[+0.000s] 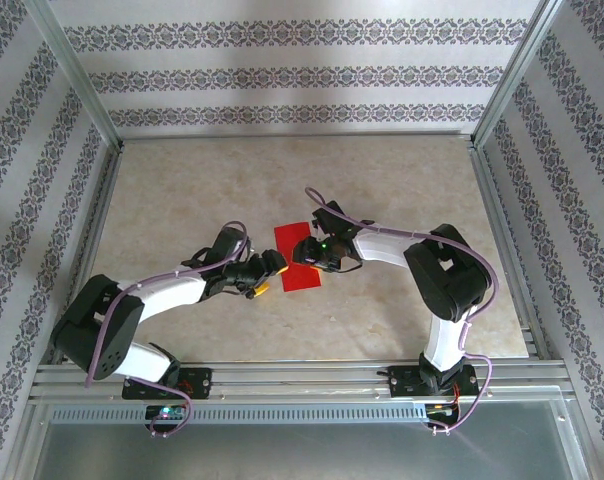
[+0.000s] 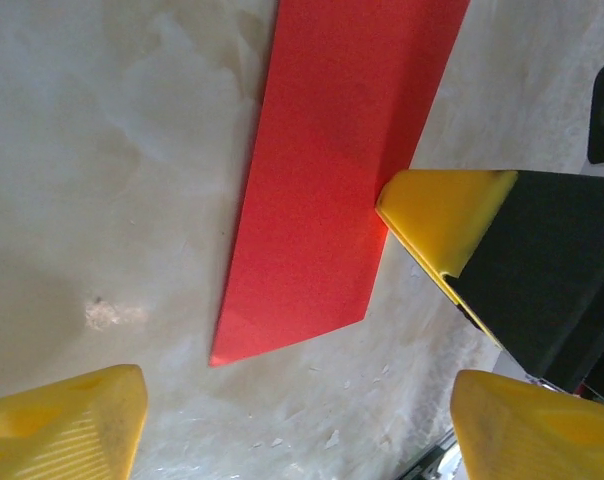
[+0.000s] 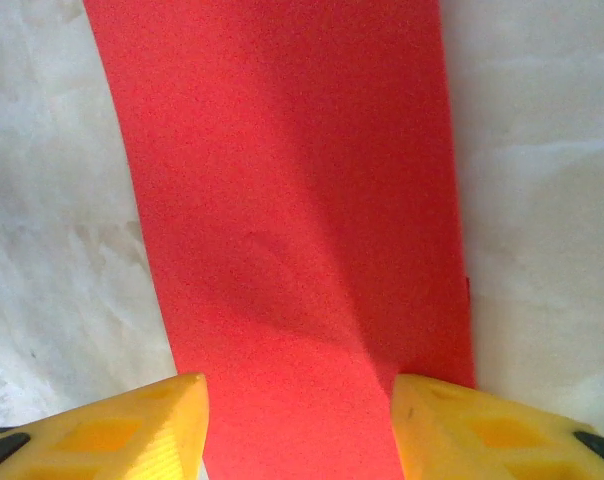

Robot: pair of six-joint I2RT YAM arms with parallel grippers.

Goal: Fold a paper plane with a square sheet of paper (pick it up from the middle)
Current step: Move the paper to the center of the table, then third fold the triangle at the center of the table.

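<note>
Your right pincer [image 3: 297, 388] stands about half spread. The sheet of paper [image 3: 292, 200] runs straight out ahead of it from between its two yellow fingers [image 3: 122, 430]. You are looking at bright red paper, folded down to a long narrow strip and lying flat on the table [image 3: 42, 200]. One finger sits at each long edge of the strip, so the paper fills the gap between the jaws. You cannot tell from this whether the fingers squeeze it yet.

Your left pincer [image 2: 297, 385] is spread wide with nothing between its jaws. The strip's near end, cut at a slant, lies just ahead of it, closer to its left finger. Ahead of its right finger you see a yellow fingertip [image 2: 442, 210] of the right pincer, touching the strip's long edge.

From overhead, the two pincers face each other with the strip between them, near the middle of the pale marbled table. Patterned walls [image 1: 282, 75] stand well beyond both.
</note>
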